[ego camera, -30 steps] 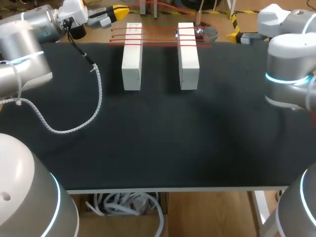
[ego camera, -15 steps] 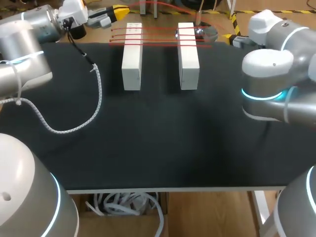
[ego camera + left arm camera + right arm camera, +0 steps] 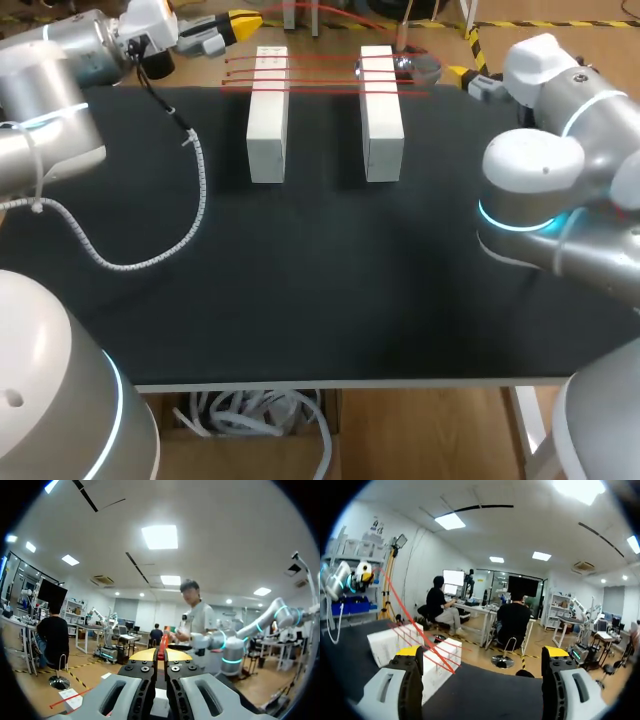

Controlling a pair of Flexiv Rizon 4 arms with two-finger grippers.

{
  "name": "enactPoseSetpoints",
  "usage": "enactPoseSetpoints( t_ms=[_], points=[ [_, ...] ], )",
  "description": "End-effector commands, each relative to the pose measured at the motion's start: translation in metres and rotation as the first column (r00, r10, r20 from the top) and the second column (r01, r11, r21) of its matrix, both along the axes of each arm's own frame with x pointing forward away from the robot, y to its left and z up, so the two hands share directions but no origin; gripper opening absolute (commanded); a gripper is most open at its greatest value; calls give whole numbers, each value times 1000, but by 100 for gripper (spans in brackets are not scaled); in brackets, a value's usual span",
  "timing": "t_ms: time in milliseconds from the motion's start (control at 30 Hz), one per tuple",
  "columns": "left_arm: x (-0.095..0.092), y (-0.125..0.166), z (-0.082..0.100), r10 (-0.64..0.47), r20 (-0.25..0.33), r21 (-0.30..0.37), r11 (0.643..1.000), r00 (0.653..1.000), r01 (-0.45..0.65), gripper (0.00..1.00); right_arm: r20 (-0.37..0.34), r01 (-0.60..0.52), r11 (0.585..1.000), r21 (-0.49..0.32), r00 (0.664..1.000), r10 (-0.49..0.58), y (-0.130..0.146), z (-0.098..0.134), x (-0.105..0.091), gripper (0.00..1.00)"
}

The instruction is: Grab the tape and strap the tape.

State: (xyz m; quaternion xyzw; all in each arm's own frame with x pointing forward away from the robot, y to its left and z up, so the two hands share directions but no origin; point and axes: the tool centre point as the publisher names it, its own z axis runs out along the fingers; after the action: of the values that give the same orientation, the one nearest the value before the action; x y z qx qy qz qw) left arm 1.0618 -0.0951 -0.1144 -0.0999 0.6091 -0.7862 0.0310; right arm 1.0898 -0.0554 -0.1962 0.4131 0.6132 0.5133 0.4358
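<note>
Strapping looks partly done to me: the red tape [image 3: 320, 70] lies in several strands across the white blocks [image 3: 267, 120] at the bench's [image 3: 330, 270] upper middle, my left tool [image 3: 161, 655] pinched together on a strand, my right tool [image 3: 482, 651] wide apart, empty.

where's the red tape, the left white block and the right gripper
red tape [image 3: 320, 68], head view, middle of the stretched strands
left white block [image 3: 267, 125], head view, its top face
right gripper [image 3: 482, 652], right wrist view, midway between its open fingertips
</note>
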Motion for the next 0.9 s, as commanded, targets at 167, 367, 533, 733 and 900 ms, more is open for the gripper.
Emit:
enactPoseSetpoints(
  t_ms=[167,367,533,733,900],
  points=[
    [-1,0,-1,2,2,-2,1000,1000,-2,0,176,-14,963,269,984,-35,5,5,-8,100],
    [-1,0,-1,2,2,-2,1000,1000,-2,0,161,-33,910,412,986,-37,5,9,-9,100],
    [-1,0,-1,2,2,-2,1000,1000,-2,0,186,-79,868,490,982,-16,9,21,-10,100],
    [-1,0,-1,2,2,-2,1000,1000,-2,0,180,-99,829,550,984,-2,13,28,-11,100],
    [-1,0,-1,2,2,-2,1000,1000,-2,0,182,-96,830,549,983,-6,15,30,-12,100]
  ],
)
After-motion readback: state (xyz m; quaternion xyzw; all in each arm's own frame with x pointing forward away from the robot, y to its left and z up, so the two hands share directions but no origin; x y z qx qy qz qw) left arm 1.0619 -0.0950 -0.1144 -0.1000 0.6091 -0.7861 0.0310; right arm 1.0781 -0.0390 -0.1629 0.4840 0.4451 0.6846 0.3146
